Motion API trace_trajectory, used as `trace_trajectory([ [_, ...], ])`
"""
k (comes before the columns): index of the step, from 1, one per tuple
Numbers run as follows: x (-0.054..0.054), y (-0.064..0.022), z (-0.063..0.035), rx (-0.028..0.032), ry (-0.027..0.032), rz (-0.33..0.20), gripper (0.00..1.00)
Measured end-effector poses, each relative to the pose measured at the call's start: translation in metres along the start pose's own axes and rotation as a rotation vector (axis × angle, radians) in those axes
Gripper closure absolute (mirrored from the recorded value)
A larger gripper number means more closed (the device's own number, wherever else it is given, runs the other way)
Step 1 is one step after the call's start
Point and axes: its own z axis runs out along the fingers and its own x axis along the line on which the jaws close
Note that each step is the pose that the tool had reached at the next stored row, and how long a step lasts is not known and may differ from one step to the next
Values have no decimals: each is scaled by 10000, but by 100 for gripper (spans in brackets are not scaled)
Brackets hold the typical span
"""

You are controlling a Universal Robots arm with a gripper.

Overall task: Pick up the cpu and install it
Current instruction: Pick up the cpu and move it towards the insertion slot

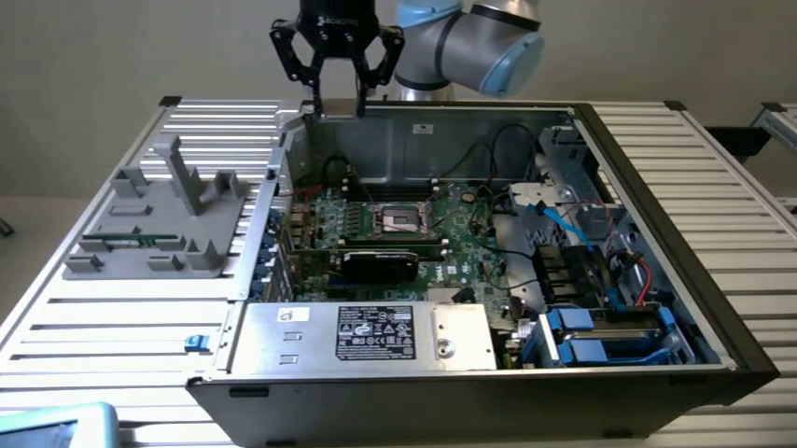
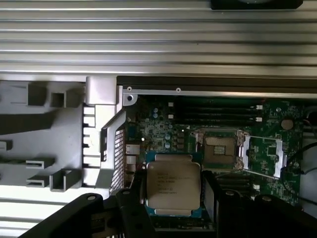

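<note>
My gripper (image 1: 339, 105) hangs high above the back left corner of the open computer case (image 1: 648, 196), shut on the cpu (image 1: 339, 116). In the wrist view the cpu (image 2: 173, 184) is a flat square chip with a silvery metal top and a thin green edge, clamped between my two black fingers (image 2: 130, 210). The tan-grey socket (image 1: 405, 217) lies on the green motherboard in the middle of the case, well below the gripper. In the wrist view the socket (image 2: 221, 148) stands open, with its metal load plate (image 2: 265, 156) swung aside.
A grey plastic fixture (image 1: 162, 219) with upright posts sits on the slatted table at the exterior view's left. Inside the case are a black card (image 1: 386, 259), cables (image 1: 566, 219), blue drive bays (image 1: 598, 336) and a silver power supply (image 1: 368, 334) at the front.
</note>
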Motion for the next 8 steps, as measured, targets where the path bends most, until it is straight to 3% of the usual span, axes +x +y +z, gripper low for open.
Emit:
trace_trajectory([
  [8,-236,-11,122,21,-8,-1,44],
])
